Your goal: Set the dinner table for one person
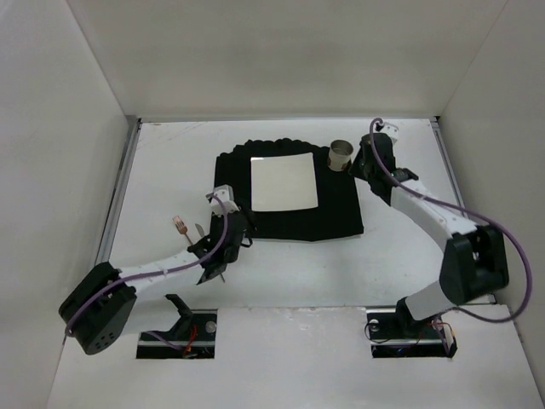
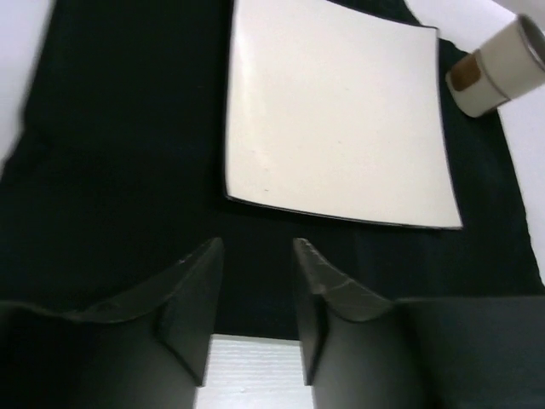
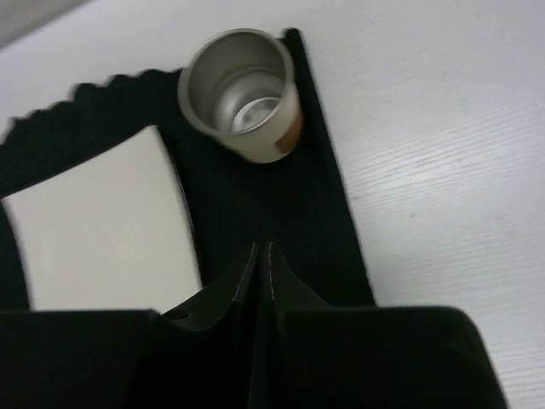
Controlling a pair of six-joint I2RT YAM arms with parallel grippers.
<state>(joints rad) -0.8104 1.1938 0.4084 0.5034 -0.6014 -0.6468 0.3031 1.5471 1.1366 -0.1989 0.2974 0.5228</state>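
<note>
On dinner table (image 1: 409, 281): plate (image 1: 283, 182) on mat (image 1: 341, 213), cup (image 1: 341, 154) at mat's far right corner | left gripper (image 2: 255, 249) parted, empty | right gripper (image 3: 262, 249) closed, empty

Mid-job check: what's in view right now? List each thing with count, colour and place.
dinner table: one, matte white, under everything.
cloth mat: one, black, far middle of the table.
plate: one, square, white, lying on the mat.
cup: one, silver metal, upright at the mat's far right corner.
small utensil-like items: two, one with a copper-toned end, one silver, on bare table left of the left arm's wrist; too small to identify.
left gripper: one, black, open and holding nothing, by the mat's near left corner.
right gripper: one, black, shut on nothing, over the mat just short of the cup.
</note>
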